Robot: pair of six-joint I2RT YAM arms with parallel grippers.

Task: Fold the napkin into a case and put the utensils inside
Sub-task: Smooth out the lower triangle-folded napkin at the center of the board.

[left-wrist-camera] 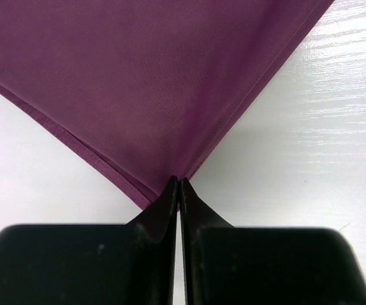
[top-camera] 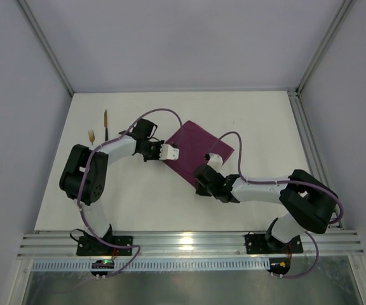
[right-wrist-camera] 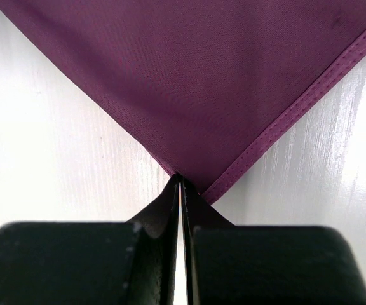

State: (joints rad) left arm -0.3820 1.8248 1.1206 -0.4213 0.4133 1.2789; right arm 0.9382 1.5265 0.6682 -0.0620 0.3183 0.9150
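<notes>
The magenta-purple napkin lies as a diamond in the middle of the white table. My left gripper is shut on the napkin's left corner; the left wrist view shows the jaws pinching the cloth, with a second layer edge beneath at left. My right gripper is shut on a near corner; the right wrist view shows the jaws closed on the hemmed corner of the cloth. The gold fork and knife lie at the far left, apart from the napkin.
Grey walls enclose the table on three sides. An aluminium rail runs along the near edge by the arm bases, and a frame rail runs along the right edge. Purple cables loop over both arms.
</notes>
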